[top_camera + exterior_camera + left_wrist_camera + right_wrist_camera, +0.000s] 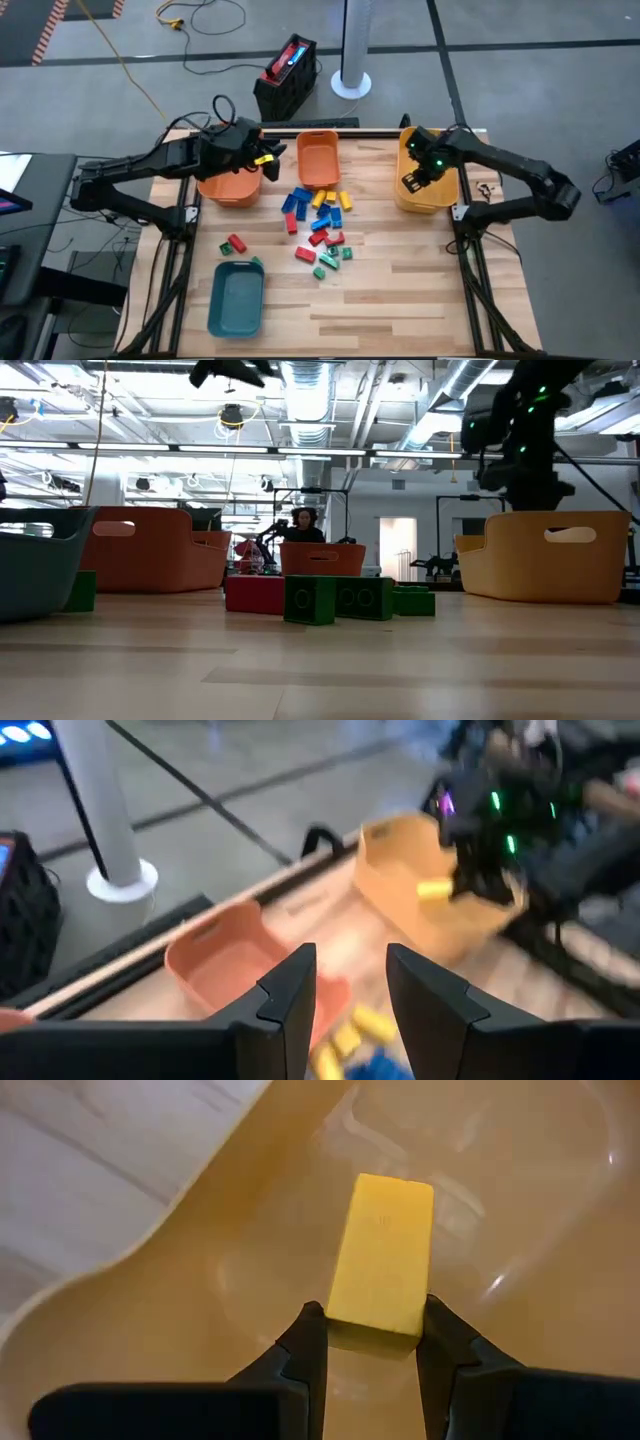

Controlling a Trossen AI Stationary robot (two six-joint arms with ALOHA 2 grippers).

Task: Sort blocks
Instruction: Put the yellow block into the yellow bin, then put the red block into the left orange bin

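Right tool [368,1342] clamped a small yellow plastic brick [381,1262] by its long sides over the yellow plastic bin [180,1280]. Looked light, rigid, slick. Left tool [345,995] open, empty.

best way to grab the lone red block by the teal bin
Come straight down on the red block and close the claw across its short sides. It lies flat and slanted, apart from the pile, with a green block close on its left; the teal bin sits just below, so keep the fingers off that side.
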